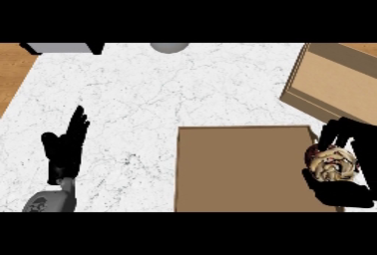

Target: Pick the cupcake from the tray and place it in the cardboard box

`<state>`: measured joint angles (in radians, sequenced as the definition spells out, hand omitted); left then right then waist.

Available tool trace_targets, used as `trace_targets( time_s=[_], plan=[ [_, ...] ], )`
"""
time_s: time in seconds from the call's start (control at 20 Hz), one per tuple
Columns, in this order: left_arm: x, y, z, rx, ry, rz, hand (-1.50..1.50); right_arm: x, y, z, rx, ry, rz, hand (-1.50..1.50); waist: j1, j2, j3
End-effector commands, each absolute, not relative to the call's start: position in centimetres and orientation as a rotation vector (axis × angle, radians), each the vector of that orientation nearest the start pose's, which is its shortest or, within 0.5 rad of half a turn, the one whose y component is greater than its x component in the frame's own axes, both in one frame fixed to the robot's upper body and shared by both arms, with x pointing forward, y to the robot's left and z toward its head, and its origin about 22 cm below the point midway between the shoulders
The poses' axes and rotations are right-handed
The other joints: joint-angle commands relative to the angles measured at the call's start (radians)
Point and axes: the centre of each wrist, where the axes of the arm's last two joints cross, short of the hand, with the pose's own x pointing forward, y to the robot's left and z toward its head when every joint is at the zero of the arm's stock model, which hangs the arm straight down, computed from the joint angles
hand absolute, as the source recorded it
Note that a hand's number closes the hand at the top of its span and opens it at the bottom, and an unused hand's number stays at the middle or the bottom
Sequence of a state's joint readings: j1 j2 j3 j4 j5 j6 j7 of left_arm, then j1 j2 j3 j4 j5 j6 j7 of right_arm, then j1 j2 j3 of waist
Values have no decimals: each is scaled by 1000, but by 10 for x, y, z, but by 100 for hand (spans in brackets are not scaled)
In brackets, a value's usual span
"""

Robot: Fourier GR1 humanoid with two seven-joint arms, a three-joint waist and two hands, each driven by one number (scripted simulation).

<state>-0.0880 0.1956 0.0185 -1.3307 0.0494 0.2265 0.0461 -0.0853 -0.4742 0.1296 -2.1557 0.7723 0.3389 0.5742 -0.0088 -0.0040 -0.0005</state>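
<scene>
Nearest to us, at the lower right of the frame, our right hand [340,193] is curled round the pale, swirl-topped cupcake [333,167], black fingers above it and thumb below, so only its creamy, ruffled top shows between them. The cupcake sits in that grasp just past the right edge of the flat, brown, rectangular tray [236,169], whose matte surface fills the lower middle of the frame; we cannot tell how high above the desk it is held. At the lower left our left hand [65,149] rests open, fingers straight and pointing up the frame, holding nothing and well apart from the tray. Both lie over the white, grey-veined marble desk [147,99]. The coming move turns on one relation: the tan cardboard box [331,84] lies straight up the frame from the right hand, in the upper right corner, near it and well apart from the left hand, so we judge the right hand the one to carry on. The box's near wall runs slantwise from upper left to lower right, and the cupcake must clear it. Farthest off, at the top edge, sit a round grey object [169,47] and a grey block [63,48].
</scene>
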Motion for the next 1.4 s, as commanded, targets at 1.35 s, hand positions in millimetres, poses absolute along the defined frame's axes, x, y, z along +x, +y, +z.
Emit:
trace_targets(
  time_s=[1.35],
  plan=[
    [267, 281, -26, 286, -1415, 35, 0, 361, -442, 192, -1163, -1432, 639, 150, 34, 12, 1]
  ],
)
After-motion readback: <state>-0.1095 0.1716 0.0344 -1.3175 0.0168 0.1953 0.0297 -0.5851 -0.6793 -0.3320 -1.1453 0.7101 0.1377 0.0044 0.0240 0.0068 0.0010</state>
